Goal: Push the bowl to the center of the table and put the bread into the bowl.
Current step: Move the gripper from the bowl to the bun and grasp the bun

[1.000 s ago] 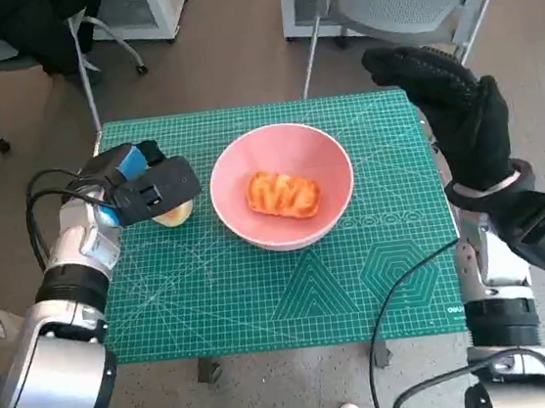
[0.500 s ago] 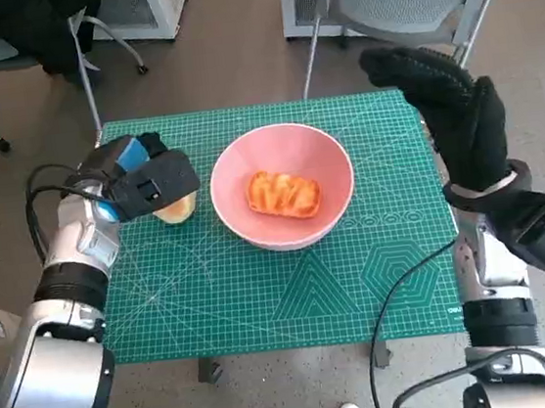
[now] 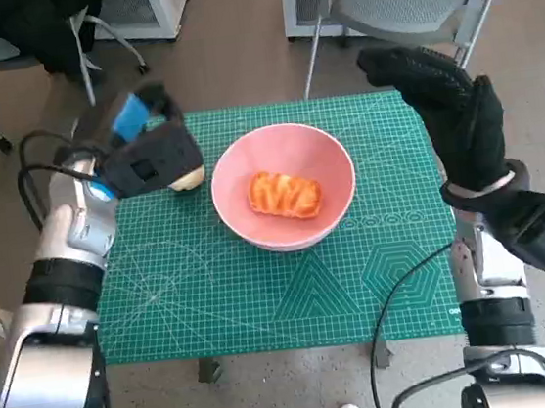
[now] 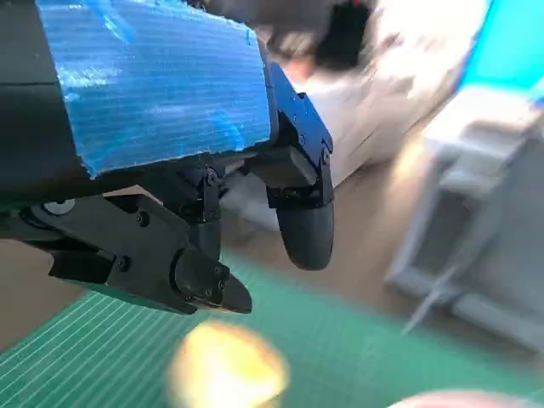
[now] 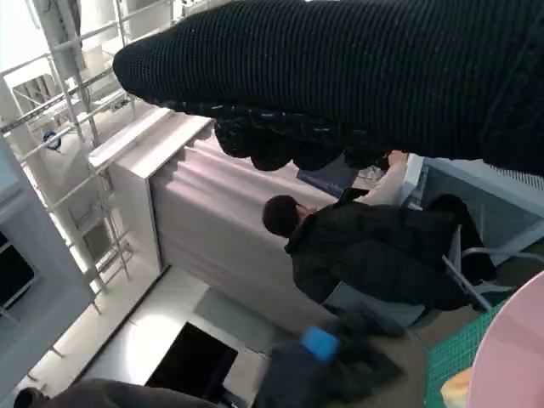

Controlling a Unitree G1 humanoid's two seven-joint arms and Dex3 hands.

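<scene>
On the green-matted bench [image 3: 263, 294], the pink bowl [image 3: 283, 185] holds the bread [image 3: 283, 194]. Left hand [image 3: 146, 157] fingers [image 4: 302, 229] spread, empty, above a pale piece [image 3: 187, 180]. Right hand [image 3: 449, 110] raised, fingers loosely apart, empty.

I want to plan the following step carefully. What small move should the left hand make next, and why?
Probably bring the left hand to the pale piece. The bread lies inside the pink bowl, which sits near the middle of the green mat, but another piece is still outside it. The hand holds nothing and hovers over a pale round item.
</scene>
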